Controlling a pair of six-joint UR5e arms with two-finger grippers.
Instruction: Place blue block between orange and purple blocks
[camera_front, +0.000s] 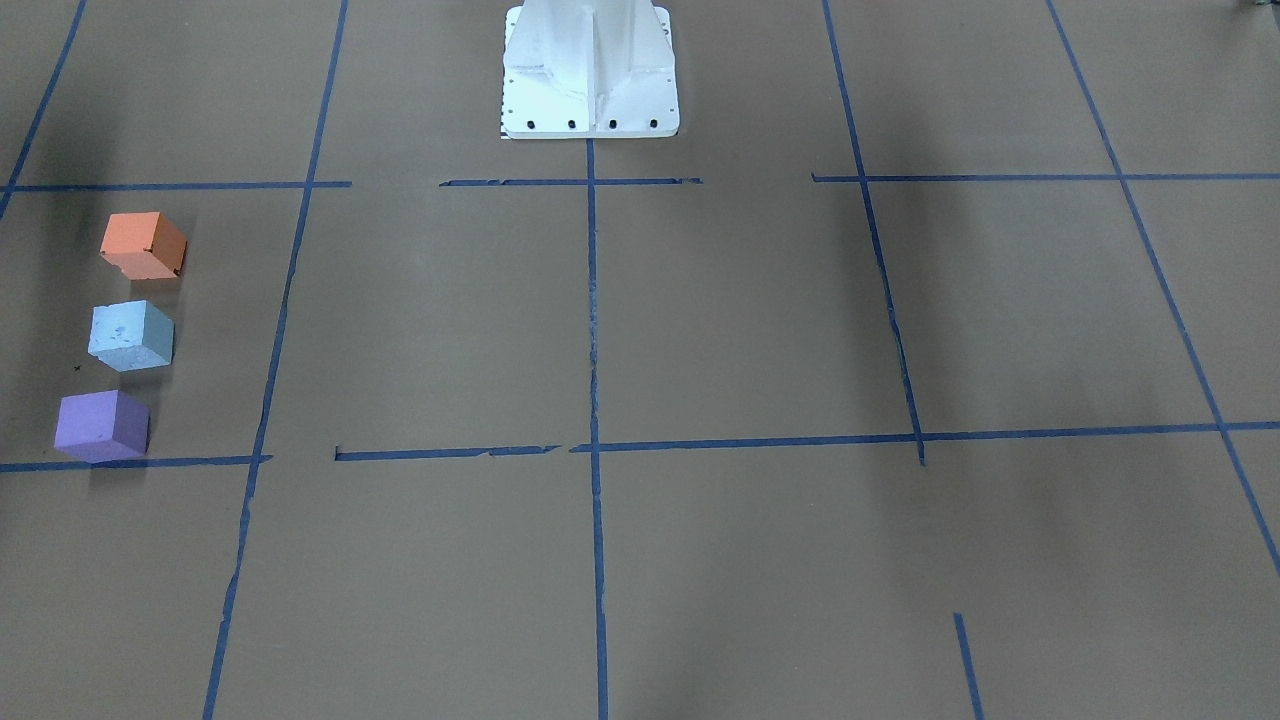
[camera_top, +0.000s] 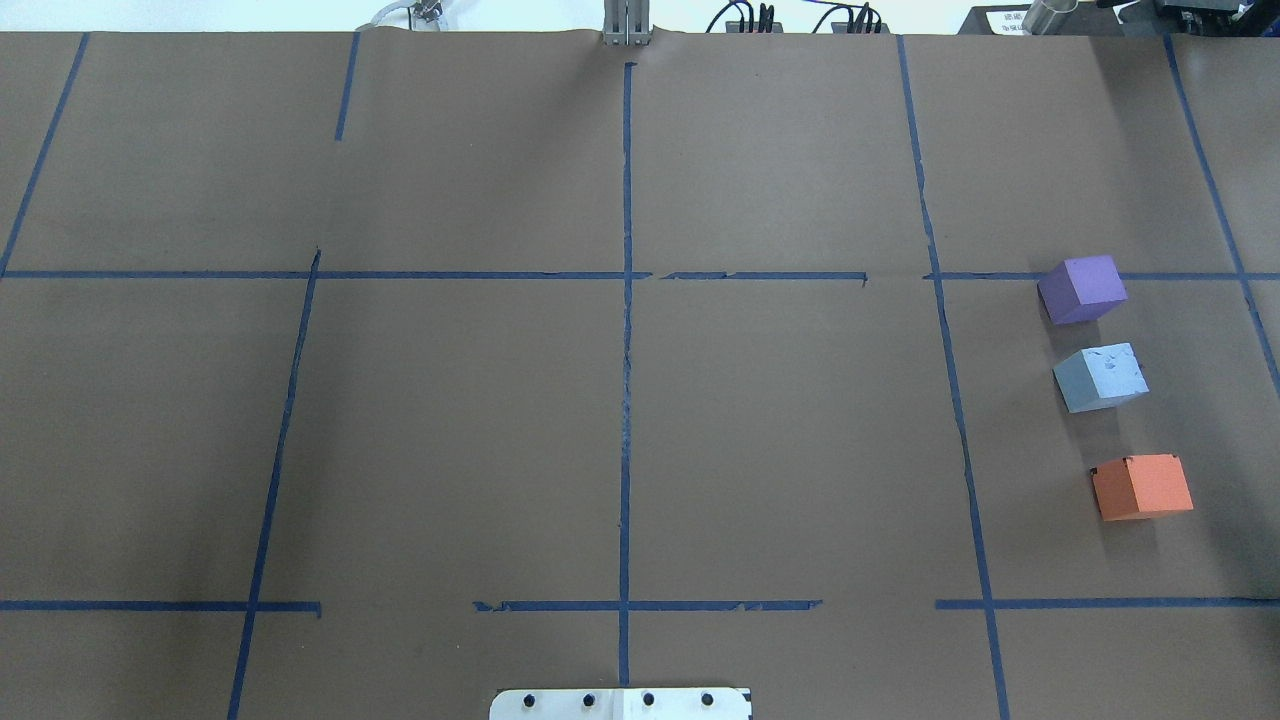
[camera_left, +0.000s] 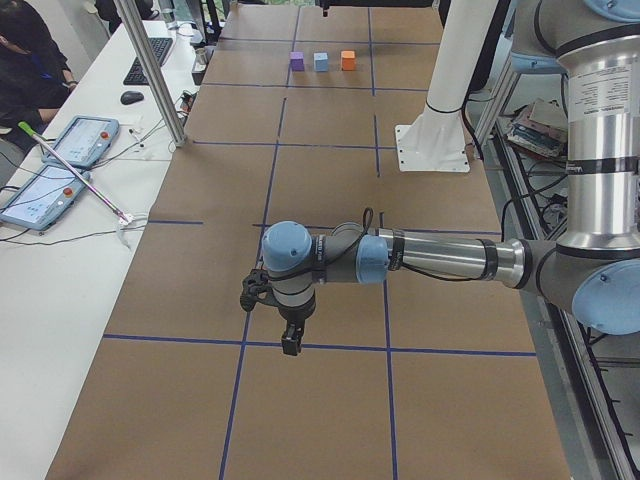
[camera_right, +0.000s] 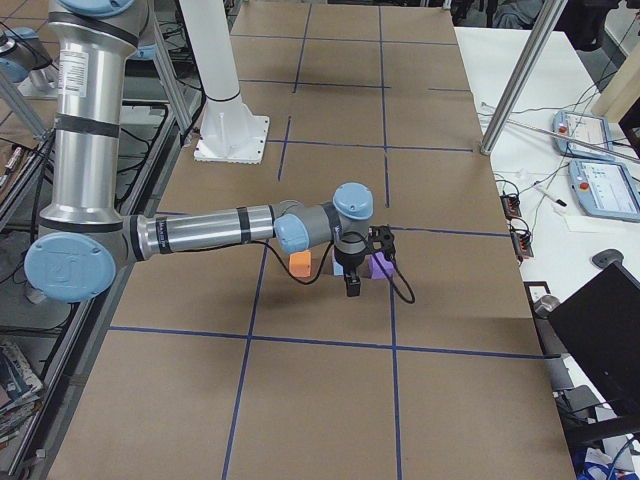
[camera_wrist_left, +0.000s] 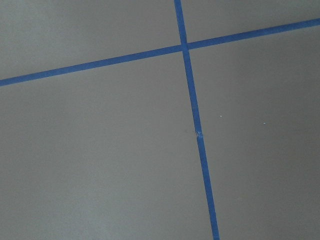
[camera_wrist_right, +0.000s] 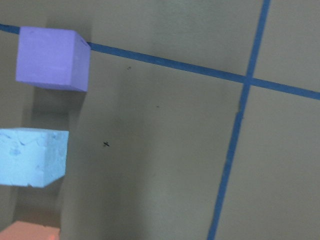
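Observation:
The blue block (camera_top: 1100, 377) sits on the brown table between the purple block (camera_top: 1082, 288) and the orange block (camera_top: 1142, 486), in a row at the right. The front view shows the same row: orange (camera_front: 143, 245), blue (camera_front: 131, 335), purple (camera_front: 102, 425). The right wrist view looks down on purple (camera_wrist_right: 52, 58), blue (camera_wrist_right: 31, 156) and a corner of orange (camera_wrist_right: 30, 231). My right gripper (camera_right: 352, 285) hangs above the blocks and shows in the right side view and at the top edge of the left side view. My left gripper (camera_left: 290, 345) hangs over bare table far from them. I cannot tell whether either is open.
The white robot base (camera_front: 590, 70) stands at the table's middle edge. Blue tape lines (camera_top: 626, 350) divide the table into squares. A side table with tablets (camera_left: 60, 150) and a metal post (camera_left: 150, 70) runs along the far edge.

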